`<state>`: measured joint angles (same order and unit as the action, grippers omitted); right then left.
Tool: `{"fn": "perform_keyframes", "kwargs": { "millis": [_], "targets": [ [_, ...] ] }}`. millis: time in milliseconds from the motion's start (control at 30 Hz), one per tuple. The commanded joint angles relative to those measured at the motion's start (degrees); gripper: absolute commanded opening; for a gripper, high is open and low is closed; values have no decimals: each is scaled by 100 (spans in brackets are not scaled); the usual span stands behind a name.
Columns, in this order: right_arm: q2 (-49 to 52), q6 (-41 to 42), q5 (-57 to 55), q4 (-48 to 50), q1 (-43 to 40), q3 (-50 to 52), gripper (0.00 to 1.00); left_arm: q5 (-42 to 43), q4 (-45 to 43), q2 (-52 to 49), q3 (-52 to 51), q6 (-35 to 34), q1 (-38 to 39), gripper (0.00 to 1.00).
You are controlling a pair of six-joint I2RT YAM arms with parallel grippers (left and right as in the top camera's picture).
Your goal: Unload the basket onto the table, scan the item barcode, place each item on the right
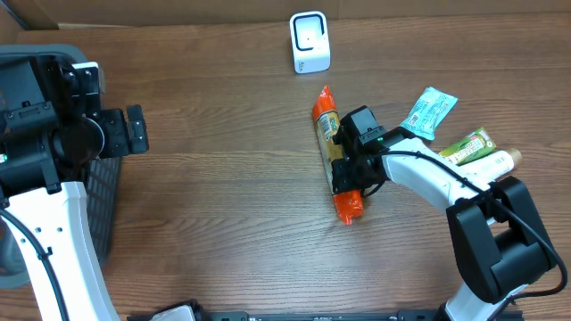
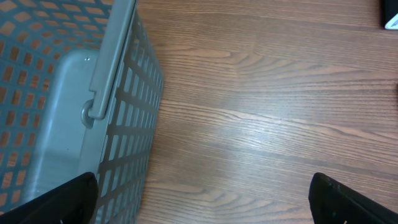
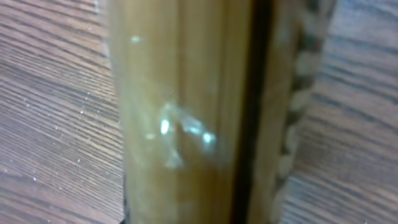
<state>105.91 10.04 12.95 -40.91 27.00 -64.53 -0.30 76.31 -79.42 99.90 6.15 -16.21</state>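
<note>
A long clear snack package (image 1: 335, 152) with orange ends lies lengthwise on the wooden table, right of centre. My right gripper (image 1: 350, 171) sits down on its lower half, jaws pressed to its sides. In the right wrist view the package (image 3: 199, 118) fills the middle of the frame, blurred, and hides the fingers. A white barcode scanner (image 1: 310, 42) stands upright at the back. Far to the left, my left gripper (image 1: 134, 129) hovers wide open and empty beside the basket, and its left wrist view (image 2: 205, 199) has the basket's wall and bare wood between the fingertips (image 2: 354, 199).
A grey mesh basket (image 1: 100, 192) stands at the left edge, and its wall (image 2: 124, 124) is close to the left gripper. A teal packet (image 1: 429, 111), a green tube (image 1: 467, 145) and a white tube (image 1: 495, 163) lie at the right, behind the right arm.
</note>
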Motion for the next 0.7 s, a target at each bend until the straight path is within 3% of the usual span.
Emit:
{"fn": "perform_keyframes", "kwargs": {
  "millis": [0,200,400,667],
  "targets": [
    [70,-50,79,-214,24,-144,4,-15,-2,2,44,90,11,100],
    [0,-15,-498,-1045,55,-938,4,-15,-2,2,44,92,11,99],
    [-33,667,-2546,-2114,496,-1698,4,-15,-2,2,44,90,11,100],
    [162,1755,-4288,-2444,1582,-1655,4,-15,-2,2,44,92,11,100]
  ]
}}
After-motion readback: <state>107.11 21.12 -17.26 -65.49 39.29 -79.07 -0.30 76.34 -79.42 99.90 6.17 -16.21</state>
